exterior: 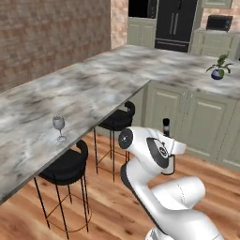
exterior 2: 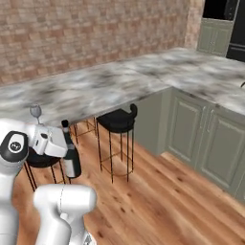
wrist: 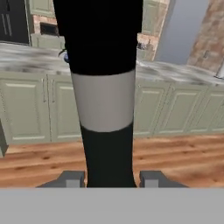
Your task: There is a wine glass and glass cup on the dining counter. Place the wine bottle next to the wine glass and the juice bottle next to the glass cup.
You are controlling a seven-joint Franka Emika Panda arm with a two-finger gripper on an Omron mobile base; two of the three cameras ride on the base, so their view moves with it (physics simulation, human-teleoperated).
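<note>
Dark slim wine bottle (wrist: pixel 105 100) with pale label band sits pinched in the jaws.

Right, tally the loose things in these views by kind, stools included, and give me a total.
Wine bottle: 1, held in the jaws above the floor
Wine glass: 1, upright on the dining counter
Potted plant: 1, on the far worktop
Black stools: 3
Total: 6
</note>
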